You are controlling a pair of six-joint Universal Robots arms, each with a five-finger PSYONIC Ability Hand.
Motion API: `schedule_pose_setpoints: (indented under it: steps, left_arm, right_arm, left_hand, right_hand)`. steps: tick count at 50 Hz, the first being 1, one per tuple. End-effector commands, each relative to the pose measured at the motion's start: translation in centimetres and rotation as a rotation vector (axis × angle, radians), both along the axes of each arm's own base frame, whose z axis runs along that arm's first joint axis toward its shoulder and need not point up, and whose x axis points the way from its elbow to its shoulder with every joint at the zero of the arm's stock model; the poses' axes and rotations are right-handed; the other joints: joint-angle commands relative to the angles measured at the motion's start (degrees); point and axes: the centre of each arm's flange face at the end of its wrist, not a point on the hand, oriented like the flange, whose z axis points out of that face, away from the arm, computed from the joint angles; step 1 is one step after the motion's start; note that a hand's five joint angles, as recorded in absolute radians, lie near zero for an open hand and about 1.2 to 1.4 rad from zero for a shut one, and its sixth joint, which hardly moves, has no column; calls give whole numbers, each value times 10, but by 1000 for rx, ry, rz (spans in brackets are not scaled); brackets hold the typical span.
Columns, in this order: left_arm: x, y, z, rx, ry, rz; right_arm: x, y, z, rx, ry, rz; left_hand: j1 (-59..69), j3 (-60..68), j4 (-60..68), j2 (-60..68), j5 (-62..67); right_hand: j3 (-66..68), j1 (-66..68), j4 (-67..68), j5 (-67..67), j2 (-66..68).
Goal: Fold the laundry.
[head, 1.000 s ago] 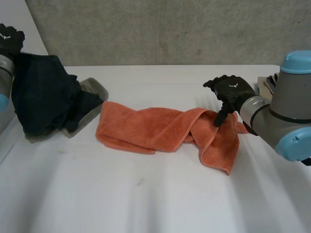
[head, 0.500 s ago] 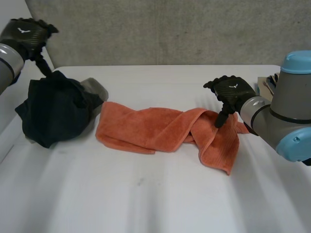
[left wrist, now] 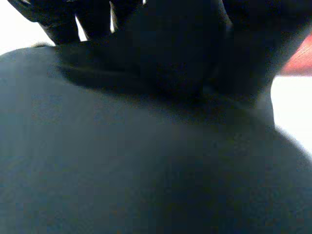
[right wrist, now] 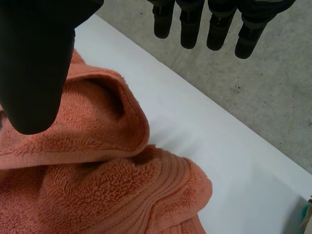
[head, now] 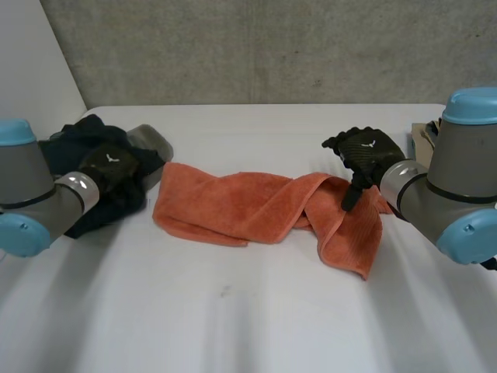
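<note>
An orange towel point(head: 256, 206) lies crumpled lengthwise across the middle of the table. Its right end is bunched and folded over. My right hand point(head: 366, 151) hovers over that right end, open, with the thumb point(right wrist: 34, 63) pointing down at a raised fold of the towel point(right wrist: 97, 185) and the fingers spread above the table beyond it. A dark navy garment point(head: 85, 175) sits in a heap at the table's left. My left hand point(head: 110, 167) rests on top of this heap, and the dark cloth point(left wrist: 146, 170) lies right under the palm point(left wrist: 92, 19).
A grey folded cloth point(head: 154, 144) sticks out from under the dark garment, close to the towel's left end. A beige item point(head: 425, 136) lies at the right edge behind my right arm. White table point(head: 233, 311) stretches bare in front of the towel.
My left arm has come down from high at the far left, and its hand now lies on the dark garment, which has dropped into a heap. My right hand has hardly moved.
</note>
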Motion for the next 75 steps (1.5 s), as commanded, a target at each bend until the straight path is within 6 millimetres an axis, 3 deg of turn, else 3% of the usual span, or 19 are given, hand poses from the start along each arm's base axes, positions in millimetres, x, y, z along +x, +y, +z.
schedule_pose_setpoints:
  steps: [1,7,10,16,18,22,28,33,39,43,47,54,63,70,73,75]
  left_arm:
    - [34,-69,-8,-224,-128,139]
    - [43,-99,-8,-300,-153,240]
    - [42,-99,-1,-289,-151,260]
    - [23,-80,16,-258,-95,211]
    - [19,-75,21,-254,-82,204]
    - [12,-59,39,-244,-56,193]
    - [-3,-16,69,-182,0,134]
    - [-28,43,84,-38,48,6]
    - [-53,105,78,171,125,-93]
    - [-73,128,68,253,199,-134]
    - [-94,138,51,292,227,-167]
    - [-122,118,29,198,221,-159]
    - [-154,85,-1,94,106,-161]
    - [-167,79,-12,99,-24,-167]
    - [-171,80,-15,107,-55,-165]
    - [-176,79,-17,100,-65,-174]
  right_arm:
    - [3,3,-4,1,18,12]
    - [4,6,-7,6,32,14]
    - [4,6,-6,0,35,12]
    - [2,5,-3,-8,32,7]
    - [1,5,-2,-10,29,7]
    - [1,5,2,-17,22,9]
    - [1,7,13,-34,16,8]
    - [-1,10,23,-47,26,6]
    - [-5,18,24,-2,84,19]
    - [-6,25,18,34,142,37]
    - [-8,25,12,55,173,36]
    - [-9,14,-7,97,162,-6]
    - [-4,-11,-32,192,-78,-172]
    - [3,-34,-46,206,-221,-241]
    - [6,-40,-50,214,-252,-254]
    - [7,-43,-52,220,-268,-255]
  left_hand:
    - [204,257,258,243,256]
    - [204,257,258,243,256]
    - [196,249,250,234,248]
    - [-401,-348,-347,-362,-348]
    - [-487,-434,-433,-448,-434]
    - [-496,-443,-442,-457,-444]
    - [-496,-443,-442,-457,-444]
    - [-496,-443,-442,-457,-444]
    - [-471,-418,-417,-432,-418]
    - [-373,-320,-319,-334,-321]
    - [-385,-332,-330,-346,-332]
    - [-452,-399,-398,-413,-399]
    - [-486,-433,-431,-447,-433]
    - [-483,-430,-428,-444,-430]
    - [-412,-359,-358,-373,-359]
    - [-336,-283,-282,-297,-284]
  right_hand:
    - [-18,-26,-19,-23,-17]
    - [-18,-26,-19,-23,-17]
    - [-18,-26,-19,-23,-17]
    - [-18,-26,-19,-23,-17]
    - [-18,-26,-19,-23,-17]
    - [-18,-26,-19,-23,-17]
    - [-18,-26,-19,-23,-17]
    - [-18,-26,-19,-23,-17]
    - [-18,-26,-19,-23,-17]
    - [-18,-26,-19,-23,-17]
    - [-18,-26,-19,-23,-17]
    - [56,48,55,51,57]
    - [43,35,42,37,44]
    - [71,63,70,66,72]
    - [202,194,201,197,203]
    - [365,357,364,360,366]
